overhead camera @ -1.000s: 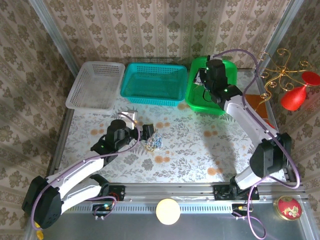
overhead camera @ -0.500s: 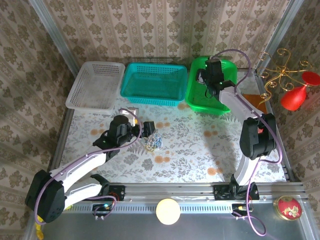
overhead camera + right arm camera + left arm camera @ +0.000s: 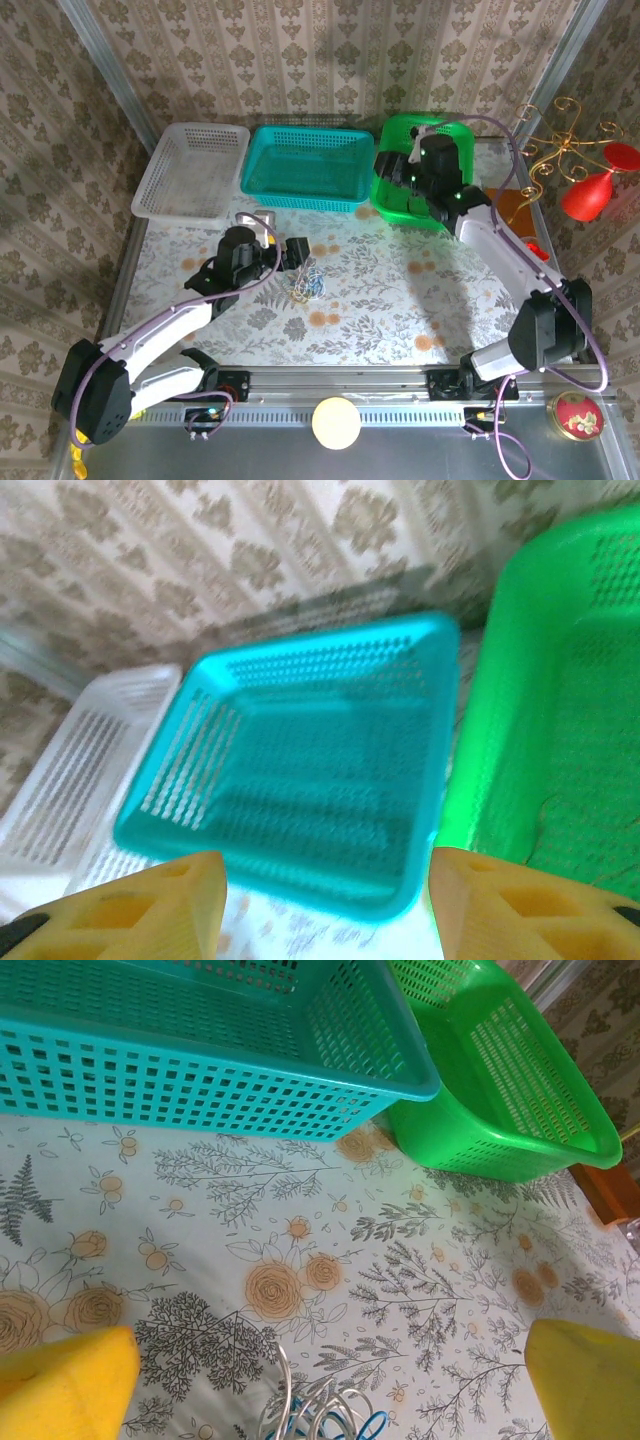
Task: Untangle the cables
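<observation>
The cables [image 3: 308, 284] lie as a small clump of thin white, blue and yellowish loops on the flowered tablecloth left of centre. In the left wrist view the clump [image 3: 320, 1415] shows at the bottom edge, between the two yellow fingertips. My left gripper [image 3: 291, 254] hovers just behind the clump, open, with nothing in it. My right gripper [image 3: 397, 167] hangs open and empty over the left part of the green basket [image 3: 432, 210]. Its yellow fingertips [image 3: 150, 905] frame the teal basket [image 3: 300, 770] in the right wrist view.
Three baskets line the back: white [image 3: 190, 170], teal [image 3: 305, 170] and green. A small white piece [image 3: 262, 228] sits on the left gripper. A red and gold ornament [image 3: 585, 165] stands at the right edge.
The right arm has stayed over the green basket, its gripper shifting left toward the teal basket. The left gripper has barely moved. The cables have not moved.
</observation>
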You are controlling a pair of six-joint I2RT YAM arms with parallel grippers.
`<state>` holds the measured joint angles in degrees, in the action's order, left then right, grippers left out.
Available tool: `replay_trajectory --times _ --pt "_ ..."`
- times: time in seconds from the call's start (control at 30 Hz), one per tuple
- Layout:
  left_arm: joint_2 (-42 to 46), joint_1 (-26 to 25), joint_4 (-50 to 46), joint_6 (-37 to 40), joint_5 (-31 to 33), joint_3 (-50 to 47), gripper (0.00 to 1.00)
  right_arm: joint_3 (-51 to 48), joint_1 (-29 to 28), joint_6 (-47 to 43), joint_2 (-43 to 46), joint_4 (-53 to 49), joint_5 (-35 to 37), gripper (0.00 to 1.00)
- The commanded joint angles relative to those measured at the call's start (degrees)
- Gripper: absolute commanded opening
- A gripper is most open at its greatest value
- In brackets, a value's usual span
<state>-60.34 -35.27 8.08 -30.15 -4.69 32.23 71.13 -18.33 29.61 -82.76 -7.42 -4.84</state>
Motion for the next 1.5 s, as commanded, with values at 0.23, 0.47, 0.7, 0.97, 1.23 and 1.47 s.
replay_trajectory --times 0.23,0.47,0.7,0.97,1.23,1.47 --pt "1.24 8.74 -8.39 -14.82 -5.91 -0.86 1.0 -15.85 -13.25 6.4 6.64 4.57 -5.06 0.57" --pt "4.98 14.05 -16.34 -13.47 -11.2 0.08 1.0 -22.26 -20.56 9.87 3.48 10.34 -5.52 0.56" --pt "-1.8 13.46 -29.92 0.33 -14.34 10.51 0.97 -24.83 -24.09 13.41 -3.92 16.88 -5.94 0.53" --pt "-13.73 4.36 -31.39 4.96 -8.67 17.03 0.91 -29.99 -24.73 15.65 -3.62 20.91 -4.1 0.49" --pt "-22.93 1.68 -30.21 6.82 -7.27 22.16 0.77 -34.45 -24.87 15.74 0.11 21.47 -2.86 0.49" --pt "-25.59 1.09 -29.73 7.65 -7.31 22.94 0.65 -34.66 -24.93 15.75 0.3 23.05 -3.54 0.49"
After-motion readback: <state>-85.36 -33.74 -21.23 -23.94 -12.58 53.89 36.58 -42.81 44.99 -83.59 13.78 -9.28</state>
